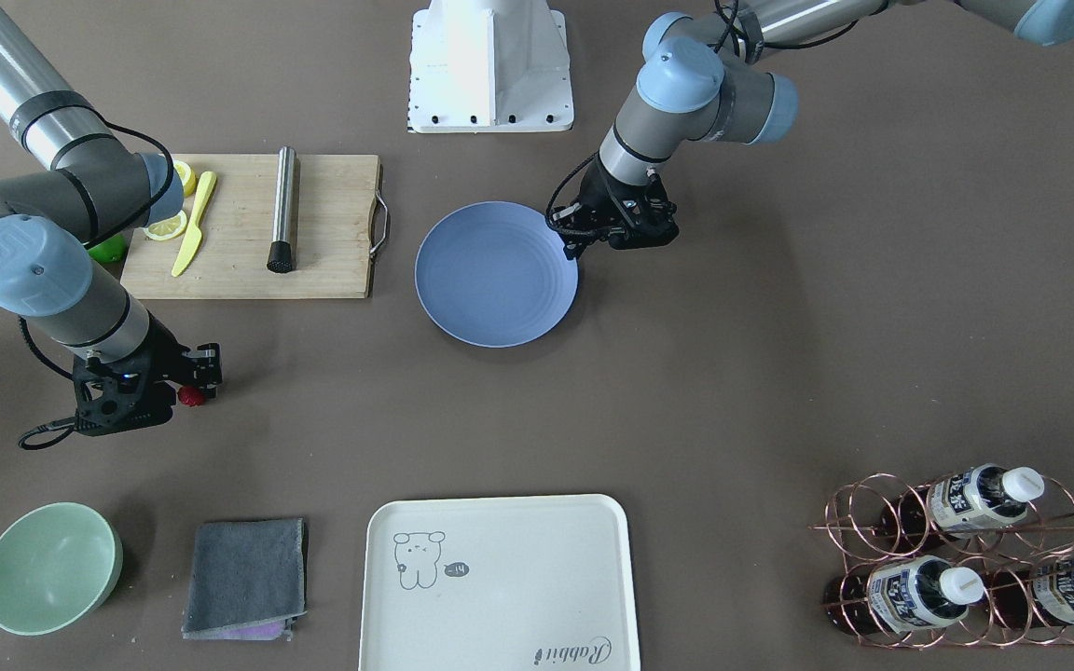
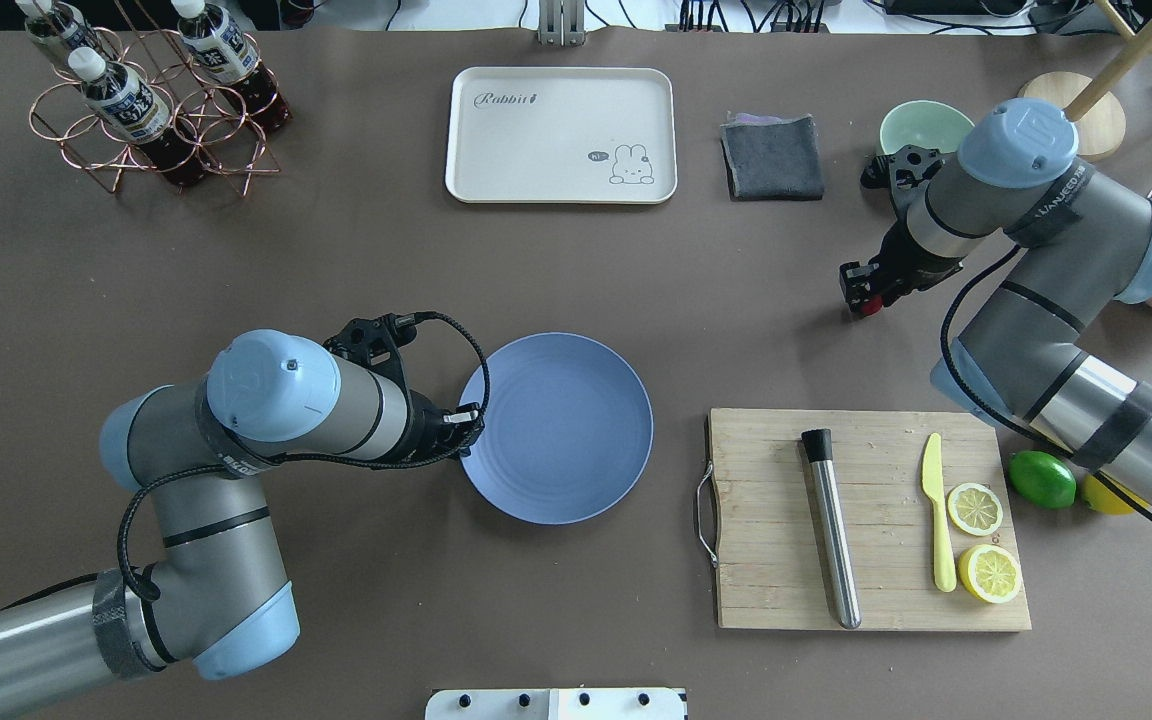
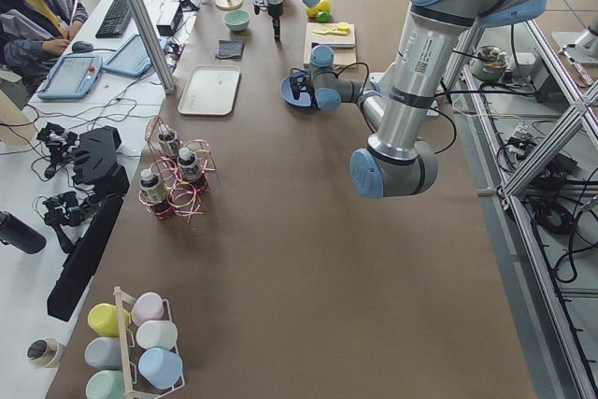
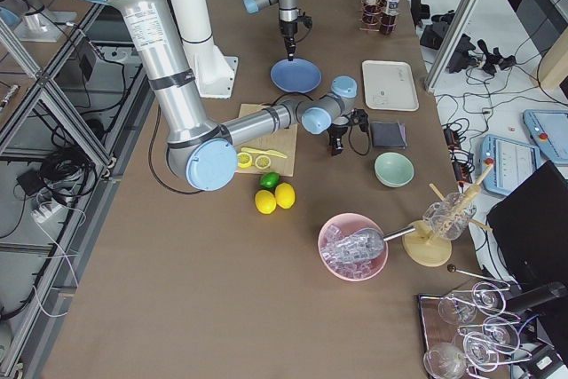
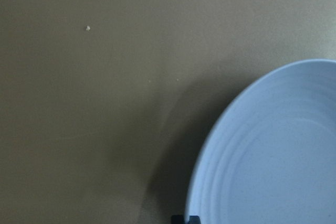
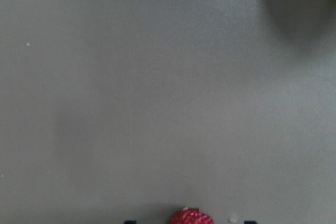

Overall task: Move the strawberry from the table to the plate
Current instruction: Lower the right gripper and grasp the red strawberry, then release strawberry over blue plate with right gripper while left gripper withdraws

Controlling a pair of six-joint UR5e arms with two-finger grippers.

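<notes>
Right gripper (image 1: 192,384) is straddling the strawberry (image 6: 191,217), jaws released. The berry is sitting on the table (image 1: 733,391), well apart from the plate (image 1: 496,274). We are advising: centre it, close softly, lift clear. Left gripper (image 1: 582,244) is clenched on the plate's rim.

Right arm (image 1: 34,270) bends low, right fingers (image 1: 209,357) spread; left arm (image 1: 686,84) angles down, left fingers (image 1: 578,245) together.

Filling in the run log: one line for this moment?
stage: pre-grasp | right gripper: open, straddling strawberry | left gripper: shut on plate rim | plate: empty
</notes>
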